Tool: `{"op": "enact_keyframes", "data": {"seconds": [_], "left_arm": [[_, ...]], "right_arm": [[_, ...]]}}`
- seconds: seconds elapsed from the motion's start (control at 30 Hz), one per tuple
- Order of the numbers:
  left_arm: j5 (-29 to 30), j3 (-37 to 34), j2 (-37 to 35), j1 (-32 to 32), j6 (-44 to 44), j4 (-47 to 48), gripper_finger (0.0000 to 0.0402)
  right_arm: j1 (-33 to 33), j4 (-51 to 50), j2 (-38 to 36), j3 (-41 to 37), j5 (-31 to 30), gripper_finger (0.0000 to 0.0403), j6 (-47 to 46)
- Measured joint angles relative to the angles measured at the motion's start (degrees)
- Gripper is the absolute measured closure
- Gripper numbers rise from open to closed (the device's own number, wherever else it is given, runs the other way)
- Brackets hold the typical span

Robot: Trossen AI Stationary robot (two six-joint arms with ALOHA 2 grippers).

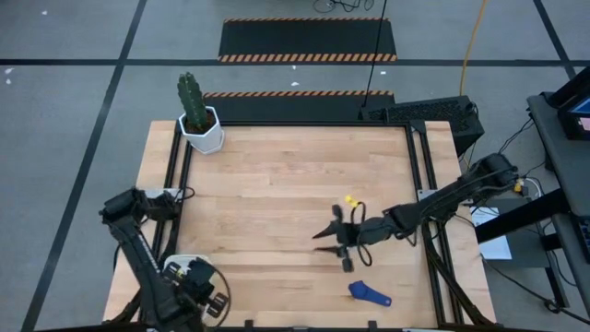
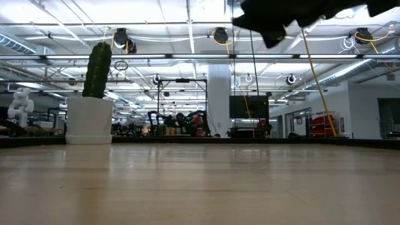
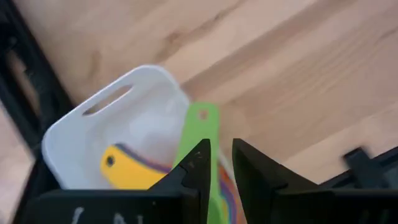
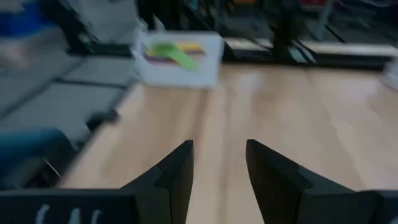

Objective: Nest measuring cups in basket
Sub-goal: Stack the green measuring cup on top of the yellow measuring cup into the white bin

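Right hand [image 1: 324, 242]: over mid tabletop [image 1: 277, 175], fingers spread, empty
Dark blue cup [image 1: 370, 294]: near edge, right of centre
Left hand [image 1: 214, 306]: near-left corner, above basket [image 1: 177, 266]
Cactus pot [image 1: 201, 129]: far-left corner

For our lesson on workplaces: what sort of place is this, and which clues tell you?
Probably a robotics lab or workshop hall: striped hazard floor mats, a wooden table with robot arms mounted on it, and ceiling cable reels above an open industrial room.
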State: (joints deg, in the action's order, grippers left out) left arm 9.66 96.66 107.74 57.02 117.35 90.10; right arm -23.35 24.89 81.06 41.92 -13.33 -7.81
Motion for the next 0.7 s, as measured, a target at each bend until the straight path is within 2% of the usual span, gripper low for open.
{"op": "enact_keyframes", "data": {"seconds": [0.07,0.13,0.23,0.33,0.53,0.7], "left_arm": [[2.6,0.0,0.0,1.4,3.4,-0.2,0.0332],[2.9,0.0,0.1,2.5,6.2,-1.8,0.0331],[2.9,0.0,0.9,2.3,3.3,-8.0,0.0312],[1.8,0.0,2.4,0.6,0.6,-9.0,0.0271],[-9.7,-0.1,5.2,-3.1,1.7,-3.8,0.0166],[-10.7,-0.1,6.5,-4.9,-0.5,-4.1,0.0106]], "right_arm": [[-0.1,4.1,4.2,2.3,1.7,0.0261,-0.2],[-0.1,3.7,8.5,6.2,1.8,0.0261,0.2],[0.0,1.3,14.0,11.6,2.8,0.0261,2.3],[0.0,-0.3,17.3,15.2,6.0,0.0261,4.4],[0.0,-2.0,18.9,16.4,7.9,0.0261,5.1],[-0.5,-3.5,18.0,16.4,7.9,0.0261,6.0]]}}
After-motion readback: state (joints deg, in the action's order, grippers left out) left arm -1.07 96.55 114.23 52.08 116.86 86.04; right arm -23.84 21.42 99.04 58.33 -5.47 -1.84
